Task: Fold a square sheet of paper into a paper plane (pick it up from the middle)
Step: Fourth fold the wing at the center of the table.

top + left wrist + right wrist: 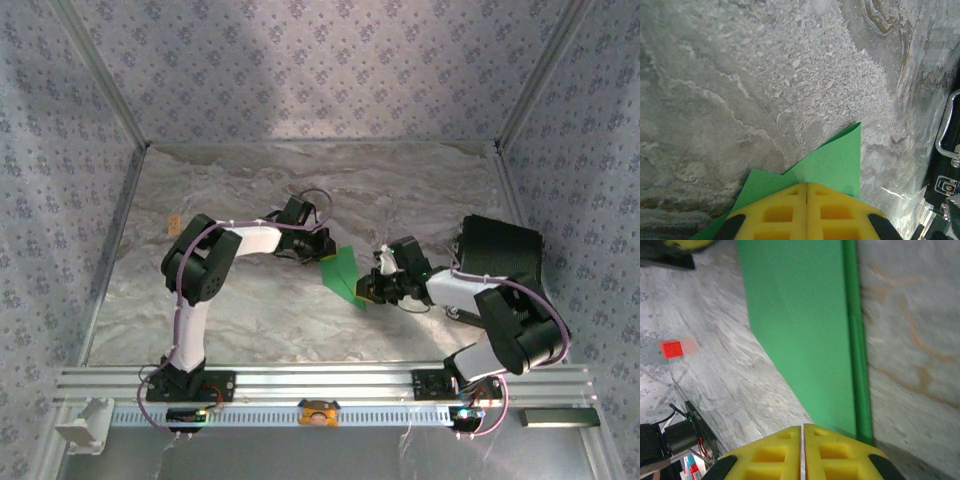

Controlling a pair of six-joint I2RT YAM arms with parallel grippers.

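- Grey marbled tabletop (250, 320): runs across the whole floor of the top view, between patterned walls.
- Left gripper (320, 252): sits just left of centre in the top view, at the end of the white-and-black left arm reaching in from lower left. In the left wrist view its yellow foam pads (785, 210) are pressed together along a thin seam at bottom centre. The claw is closed, pressing down on the paper.
- Bright green folded paper sheet (342, 272): lies at centre of the top view, between the two grippers and touching both. In the left wrist view it fans out from under the pads, with one corner (856, 127) pointing to the upper right. Whether it rests on the tabletop or hangs clear cannot be told.
- Small red block (671, 348): lies on the tabletop at the left edge of the right wrist view, well apart from the paper sheet.
- Right gripper (370, 290): just right of centre in the top view. In the right wrist view the yellow pads (835, 452) nearly meet at bottom centre, over the edge of the paper sheet (800, 330), which runs up to the top edge with a folded ridge along its right side.
- Black box-shaped case (500, 250): stands at right of the top view, behind the right arm.
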